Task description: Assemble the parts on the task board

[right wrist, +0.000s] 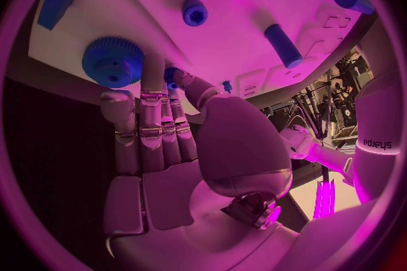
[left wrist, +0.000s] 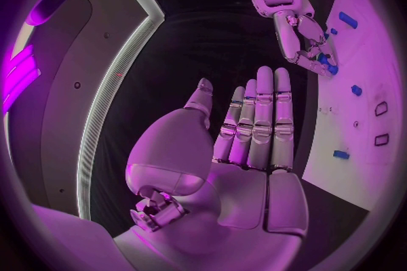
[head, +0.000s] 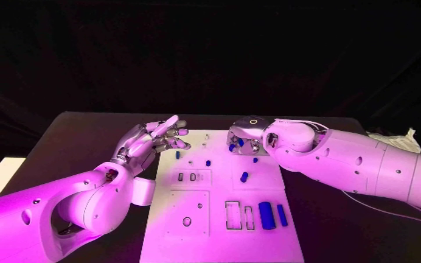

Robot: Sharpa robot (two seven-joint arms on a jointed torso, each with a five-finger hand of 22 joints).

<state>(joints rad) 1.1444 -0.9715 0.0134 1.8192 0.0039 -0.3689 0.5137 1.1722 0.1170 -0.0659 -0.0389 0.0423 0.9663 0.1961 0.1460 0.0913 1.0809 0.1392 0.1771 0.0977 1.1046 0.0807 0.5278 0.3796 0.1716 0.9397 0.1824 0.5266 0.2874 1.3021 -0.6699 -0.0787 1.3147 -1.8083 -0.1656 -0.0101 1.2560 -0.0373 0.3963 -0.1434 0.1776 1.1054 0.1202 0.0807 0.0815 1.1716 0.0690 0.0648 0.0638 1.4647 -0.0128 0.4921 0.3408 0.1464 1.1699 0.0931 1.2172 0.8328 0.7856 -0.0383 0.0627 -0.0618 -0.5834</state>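
White task board point(head: 219, 226) | left hand point(head: 151, 139) off its left edge | right hand point(head: 246, 135) at far edge

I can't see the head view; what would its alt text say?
Two white robot arms reach over a white task board on a black table. The right hand touches small blue parts at its far end; the left hand hovers open.

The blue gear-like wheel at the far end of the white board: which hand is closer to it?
Right. The right hand has its fingertips right beside the blue wheel. The left hand hovers off the task board's left edge, fingers apart, holding nothing.
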